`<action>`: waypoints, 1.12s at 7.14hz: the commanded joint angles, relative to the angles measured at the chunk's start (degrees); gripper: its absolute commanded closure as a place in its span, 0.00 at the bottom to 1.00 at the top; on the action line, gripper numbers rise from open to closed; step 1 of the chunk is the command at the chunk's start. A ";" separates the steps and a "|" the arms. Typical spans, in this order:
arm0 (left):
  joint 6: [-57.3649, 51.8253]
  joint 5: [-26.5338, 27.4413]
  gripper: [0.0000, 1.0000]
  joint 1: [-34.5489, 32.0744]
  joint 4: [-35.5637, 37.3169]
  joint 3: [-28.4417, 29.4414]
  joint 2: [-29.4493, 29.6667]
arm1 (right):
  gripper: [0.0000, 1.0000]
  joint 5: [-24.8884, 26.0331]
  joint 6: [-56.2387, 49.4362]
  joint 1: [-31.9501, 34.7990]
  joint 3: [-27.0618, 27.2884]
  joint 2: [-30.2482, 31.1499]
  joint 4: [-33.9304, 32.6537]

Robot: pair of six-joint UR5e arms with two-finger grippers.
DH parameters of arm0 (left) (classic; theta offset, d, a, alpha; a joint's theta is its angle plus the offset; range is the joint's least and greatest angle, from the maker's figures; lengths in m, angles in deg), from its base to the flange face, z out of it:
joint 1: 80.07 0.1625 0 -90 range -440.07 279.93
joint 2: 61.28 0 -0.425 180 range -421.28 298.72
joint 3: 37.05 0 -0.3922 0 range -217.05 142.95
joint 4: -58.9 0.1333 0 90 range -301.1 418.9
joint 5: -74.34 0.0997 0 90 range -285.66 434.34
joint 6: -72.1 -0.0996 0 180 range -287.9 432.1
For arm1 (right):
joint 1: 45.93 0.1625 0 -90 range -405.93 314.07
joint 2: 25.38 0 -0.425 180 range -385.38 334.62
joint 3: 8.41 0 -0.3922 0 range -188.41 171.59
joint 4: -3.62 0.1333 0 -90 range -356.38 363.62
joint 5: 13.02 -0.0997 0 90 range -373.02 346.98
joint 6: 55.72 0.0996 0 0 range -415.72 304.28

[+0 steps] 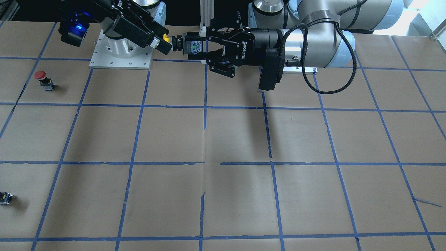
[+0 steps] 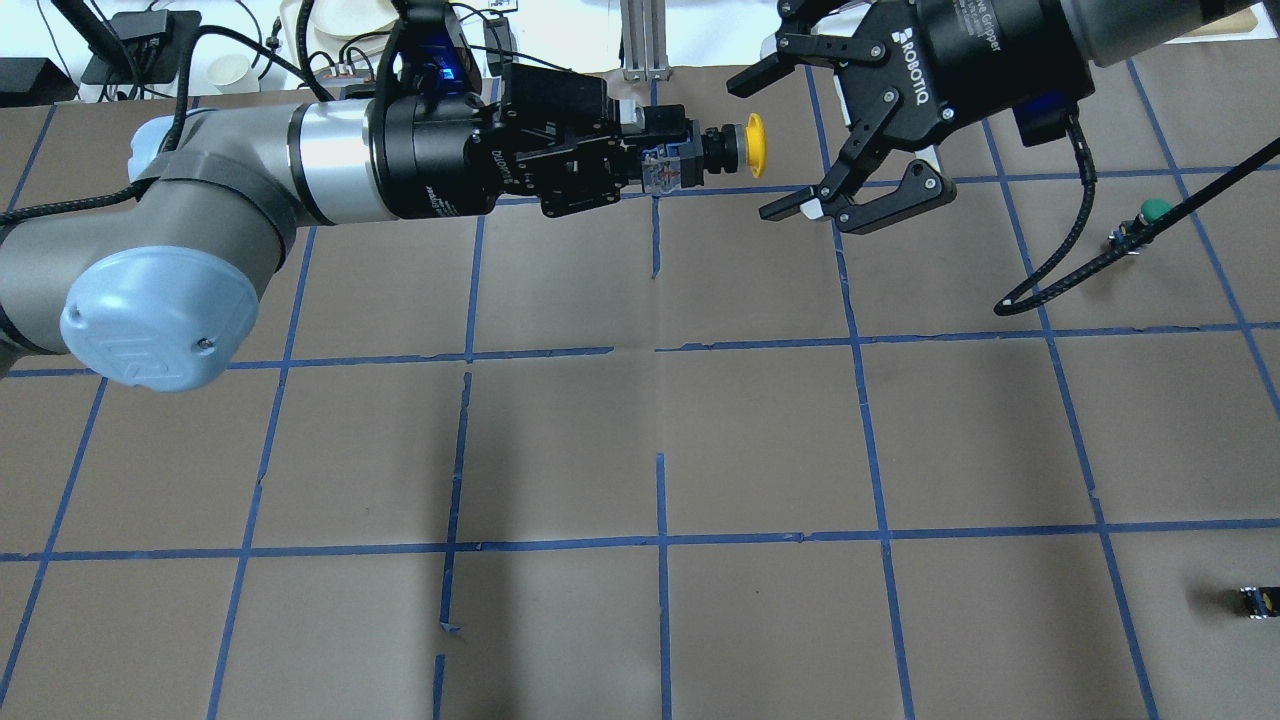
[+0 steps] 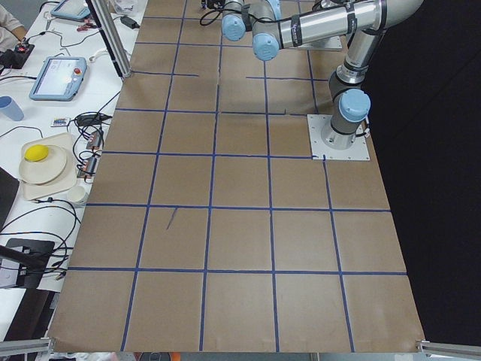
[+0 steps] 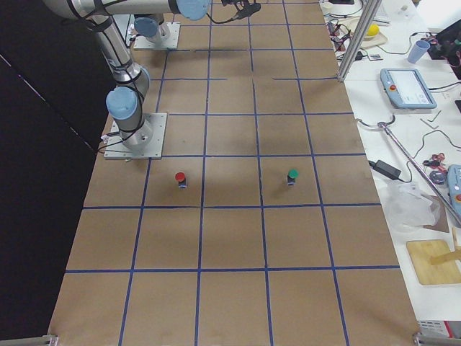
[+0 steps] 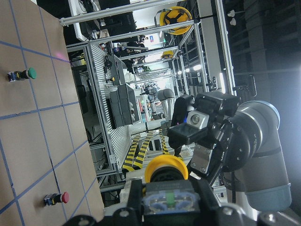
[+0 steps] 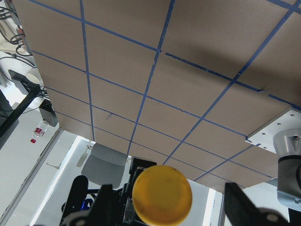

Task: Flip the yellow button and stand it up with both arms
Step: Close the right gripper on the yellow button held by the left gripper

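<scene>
The yellow button (image 2: 754,146) is held level in the air over the table's far side, its cap pointing at my right arm. My left gripper (image 2: 668,166) is shut on its grey base (image 1: 192,47). In the left wrist view the base (image 5: 169,199) sits between the fingers, with the cap (image 5: 165,165) beyond it. My right gripper (image 2: 757,150) is open. Its two fingers stand on either side of the cap without touching it. In the right wrist view the cap (image 6: 162,194) faces the camera between the spread fingers (image 6: 247,207).
A red-capped button (image 1: 41,77) stands near the right arm's base plate (image 1: 120,62). A green-capped button (image 2: 1152,212) stands on the right side, under the right arm's cable.
</scene>
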 commanded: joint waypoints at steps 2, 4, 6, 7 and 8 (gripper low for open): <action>-0.33 0.00 0.78 0.01 0.97 -0.09 0.88 | 0.76 -0.06 -0.07 0.01 0.03 0.01 -0.01; 0.19 0.18 0.61 0.01 0.98 -0.01 0.70 | 0.78 0.12 -0.07 0.01 -0.05 -0.16 -0.01; 4.56 0.61 0.00 0.10 1.06 0.61 -0.43 | 0.80 0.56 -0.16 -0.25 -0.49 -0.43 -0.27; 7.46 0.62 0.00 0.18 1.76 0.96 -0.53 | 0.80 0.73 -0.33 -0.52 -0.58 -0.51 -0.27; 8.97 0.88 0.00 0.71 4.46 0.96 -0.35 | 0.80 1.95 -0.77 -0.69 -0.58 -0.52 -0.36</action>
